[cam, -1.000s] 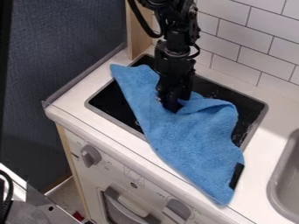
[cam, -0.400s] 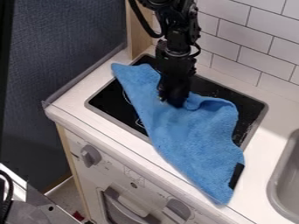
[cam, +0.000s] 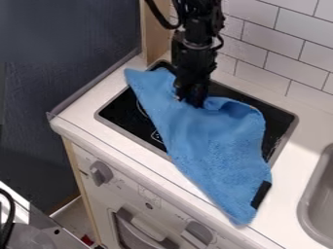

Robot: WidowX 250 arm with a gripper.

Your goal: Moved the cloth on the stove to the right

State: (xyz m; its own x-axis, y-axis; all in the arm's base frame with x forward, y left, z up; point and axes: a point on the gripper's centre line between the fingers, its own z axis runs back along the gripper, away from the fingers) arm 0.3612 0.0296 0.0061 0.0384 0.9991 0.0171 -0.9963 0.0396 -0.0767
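The camera view shows the black gripper [cam: 191, 101] hanging over the rear half of the cooktop [cam: 118, 111], clamped on the upper part of the blue cloth [cam: 214, 143]. The cloth lies diagonally across the cooktop: one corner rests by the cooktop's rear left part, the middle covers its central and right portions, and the lower end extends past its front rim onto the white counter [cam: 285, 170], reaching the counter's front edge. A dark tag [cam: 261, 194] sits on the cloth's right edge, beyond the cooktop's front right corner.

Relative to the earlier frames, the gripper has shifted rearward over the cooktop, toward the tiled wall [cam: 260, 46], and the gathered part of the cloth has followed it. The fold just right of the gripper has likewise moved toward the cooktop's rear rim. The lower end and its tag are displaced slightly up and to the left, while the upper left corner has risen slightly. More of the cooktop's printed markings are exposed along the cloth's left edge.

In front of and below the cooktop are a left knob [cam: 101, 173] and a right knob [cam: 198, 232]. To its right is the grey sink [cam: 304, 209]; behind it stands the tiled wall.
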